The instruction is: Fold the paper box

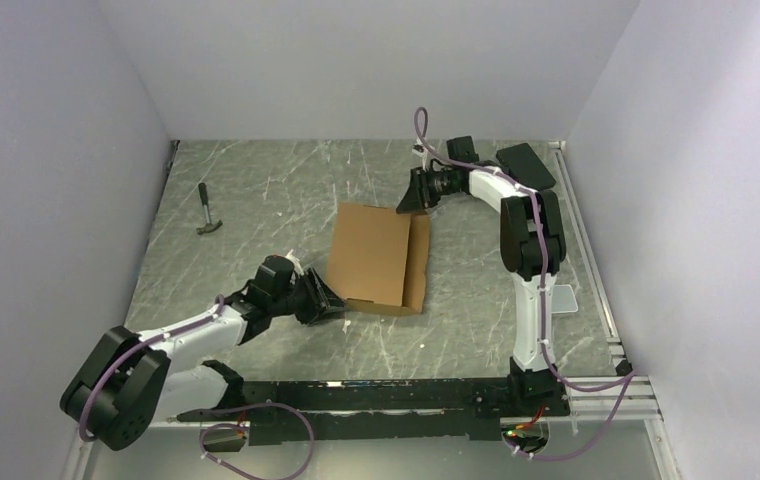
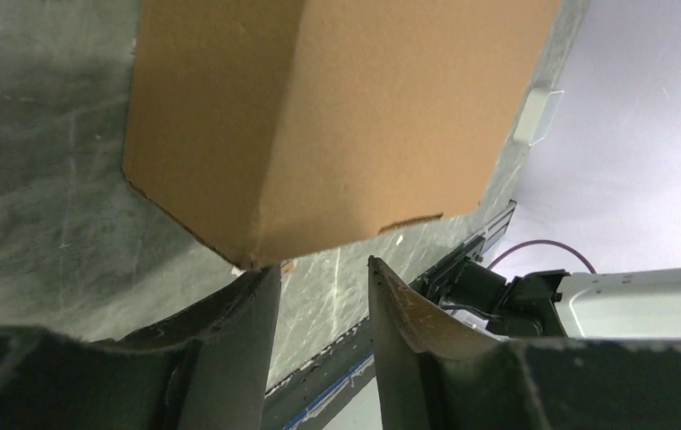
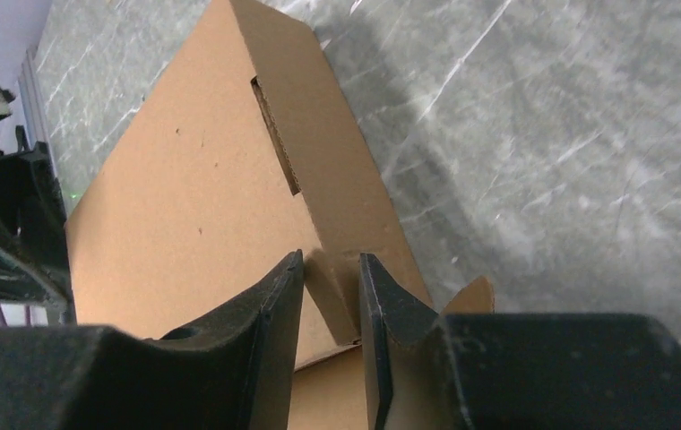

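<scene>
Two pincers | my right pincer [image 3: 331,260] nips flap [image 3: 332,300] of paper box [image 3: 185,206] — to fold | left pincer [image 2: 322,267] spread, seemingly bracing corner [image 2: 245,255]

Robot lab (white walls [image 1: 356,60], marbled table [image 1: 256,200])

Plain brown paper box [image 1: 368,255], grey table [image 1: 256,200] veined with white, black-and-white arms [image 1: 528,310], purple cables [image 1: 420,125]

Overhead wide; wrists close; share paper box [image 1: 376,255].
</scene>
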`<action>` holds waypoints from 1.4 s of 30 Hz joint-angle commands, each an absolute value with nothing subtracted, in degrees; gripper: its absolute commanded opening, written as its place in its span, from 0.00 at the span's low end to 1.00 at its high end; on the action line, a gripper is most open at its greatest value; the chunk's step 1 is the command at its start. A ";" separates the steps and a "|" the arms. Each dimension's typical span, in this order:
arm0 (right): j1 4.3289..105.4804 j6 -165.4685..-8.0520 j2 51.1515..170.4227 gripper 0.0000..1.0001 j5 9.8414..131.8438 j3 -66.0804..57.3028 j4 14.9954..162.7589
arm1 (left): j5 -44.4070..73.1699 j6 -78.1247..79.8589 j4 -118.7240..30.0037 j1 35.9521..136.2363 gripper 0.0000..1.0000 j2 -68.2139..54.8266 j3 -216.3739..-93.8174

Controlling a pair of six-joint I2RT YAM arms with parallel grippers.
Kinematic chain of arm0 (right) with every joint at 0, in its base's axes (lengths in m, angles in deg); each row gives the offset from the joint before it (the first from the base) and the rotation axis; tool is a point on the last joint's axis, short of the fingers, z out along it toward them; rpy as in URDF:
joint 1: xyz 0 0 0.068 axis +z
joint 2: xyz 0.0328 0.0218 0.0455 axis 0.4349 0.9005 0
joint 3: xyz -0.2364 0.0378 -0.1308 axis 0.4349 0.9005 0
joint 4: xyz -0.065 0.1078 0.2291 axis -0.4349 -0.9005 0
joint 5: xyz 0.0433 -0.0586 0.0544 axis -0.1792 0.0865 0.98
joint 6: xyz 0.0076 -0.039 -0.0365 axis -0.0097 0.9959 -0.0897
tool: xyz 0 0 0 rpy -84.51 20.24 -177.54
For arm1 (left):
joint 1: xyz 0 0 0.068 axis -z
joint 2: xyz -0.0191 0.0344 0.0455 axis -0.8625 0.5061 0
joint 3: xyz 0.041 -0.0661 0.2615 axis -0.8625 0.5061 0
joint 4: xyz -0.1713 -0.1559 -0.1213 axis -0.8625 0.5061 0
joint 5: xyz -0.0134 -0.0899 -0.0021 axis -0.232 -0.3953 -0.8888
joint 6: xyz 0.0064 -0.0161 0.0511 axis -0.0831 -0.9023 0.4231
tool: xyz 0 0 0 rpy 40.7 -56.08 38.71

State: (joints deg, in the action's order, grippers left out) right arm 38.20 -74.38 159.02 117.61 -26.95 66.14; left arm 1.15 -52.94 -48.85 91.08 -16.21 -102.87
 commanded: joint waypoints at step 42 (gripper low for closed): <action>32.82 -85.57 120.75 0.52 113.68 22.73 93.98 | -2.69 -36.07 -44.96 77.18 0.51 0.87 -120.59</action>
State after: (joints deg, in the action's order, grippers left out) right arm 32.89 -87.08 124.01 106.01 23.13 96.48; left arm -2.53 -38.71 -42.31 77.05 4.57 -117.65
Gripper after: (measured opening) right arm 0.479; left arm 0.481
